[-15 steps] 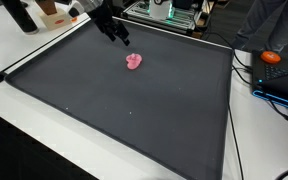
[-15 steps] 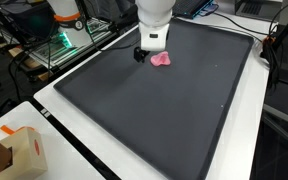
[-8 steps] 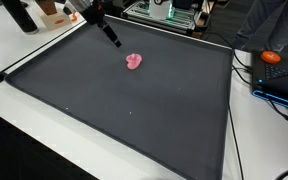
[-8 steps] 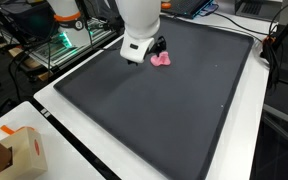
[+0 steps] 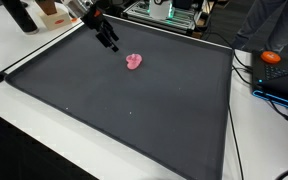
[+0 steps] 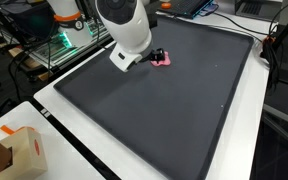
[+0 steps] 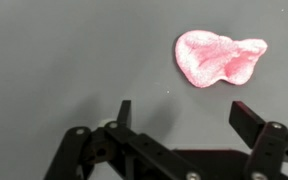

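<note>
Hanging over the black mat (image 5: 134,125) near its ten o'clock corner, the end effector (image 5: 111,42) has its jaws spread wide and grips nothing. The pink lump (image 5: 134,62) lies on the mat just beside it, at about four o'clock in an exterior view. In the wrist view the lump sits at one o'clock, apart from both fingers (image 7: 246,116). On a black item, off the mat's far right edge, sits an orange object (image 5: 271,57).

a dark mat (image 6: 164,110) covers a white table (image 6: 79,155), cardboard box (image 6: 26,150) beside it.
</note>
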Robot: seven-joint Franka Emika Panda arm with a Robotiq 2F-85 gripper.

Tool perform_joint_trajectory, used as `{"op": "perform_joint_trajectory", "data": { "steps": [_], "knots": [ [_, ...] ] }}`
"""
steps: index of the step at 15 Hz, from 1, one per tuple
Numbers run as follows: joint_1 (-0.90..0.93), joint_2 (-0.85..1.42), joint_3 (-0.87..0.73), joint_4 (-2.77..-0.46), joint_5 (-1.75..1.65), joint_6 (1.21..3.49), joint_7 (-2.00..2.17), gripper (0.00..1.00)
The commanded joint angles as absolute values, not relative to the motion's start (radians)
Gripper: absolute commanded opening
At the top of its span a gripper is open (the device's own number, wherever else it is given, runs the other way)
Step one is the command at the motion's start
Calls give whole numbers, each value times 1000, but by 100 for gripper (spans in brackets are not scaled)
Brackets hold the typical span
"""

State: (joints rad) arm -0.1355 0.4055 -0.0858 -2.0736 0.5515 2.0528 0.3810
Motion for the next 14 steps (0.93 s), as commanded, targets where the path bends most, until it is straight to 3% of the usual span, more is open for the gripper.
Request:
{"op": "perform_joint_trajectory", "data": {
  "steps": [1, 14],
  "knots": [
    [-151, 438, -92, -2056, 647, 1990, 464, 100],
    [-120, 498, -106, -1982, 672, 1941, 472, 100]
  ]
}}
